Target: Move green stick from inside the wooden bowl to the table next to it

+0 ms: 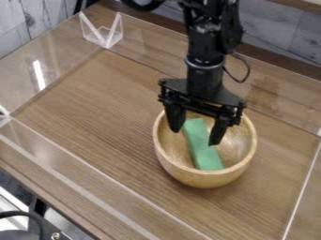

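Left of the bowl [171,166], bare table [94,122] offers a landing spot. Over the bowl's far half, the gripper [196,127] has its jaws spread wide; inside, the green stick [202,150] lies lengthwise. Centre both fingers astride it before closing, avoiding the rim.

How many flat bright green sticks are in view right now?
1: the flat bright green stick lies inside the round light wooden bowl, under the open gripper, which may hide others.
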{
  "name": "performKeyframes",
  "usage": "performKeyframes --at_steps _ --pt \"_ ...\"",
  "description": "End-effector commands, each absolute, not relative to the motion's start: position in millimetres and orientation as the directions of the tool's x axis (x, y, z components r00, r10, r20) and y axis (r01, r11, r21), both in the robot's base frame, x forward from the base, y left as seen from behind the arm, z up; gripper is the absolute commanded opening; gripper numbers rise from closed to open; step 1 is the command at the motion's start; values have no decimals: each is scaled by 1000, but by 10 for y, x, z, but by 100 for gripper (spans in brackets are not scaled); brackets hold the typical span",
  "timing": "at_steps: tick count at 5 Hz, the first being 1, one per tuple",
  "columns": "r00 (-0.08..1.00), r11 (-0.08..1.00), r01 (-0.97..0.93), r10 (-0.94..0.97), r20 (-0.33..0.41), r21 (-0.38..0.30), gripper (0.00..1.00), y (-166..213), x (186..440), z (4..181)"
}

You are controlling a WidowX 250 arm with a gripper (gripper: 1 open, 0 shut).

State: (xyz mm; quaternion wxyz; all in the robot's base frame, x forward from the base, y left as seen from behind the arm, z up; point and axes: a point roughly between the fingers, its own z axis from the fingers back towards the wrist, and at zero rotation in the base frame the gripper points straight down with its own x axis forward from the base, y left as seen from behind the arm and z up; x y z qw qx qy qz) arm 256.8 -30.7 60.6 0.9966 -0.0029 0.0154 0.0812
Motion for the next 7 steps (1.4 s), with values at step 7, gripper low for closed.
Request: performKeyframes --at_steps 7 --pt "987 987 -158 158 39 0 100 -312 2717 574"
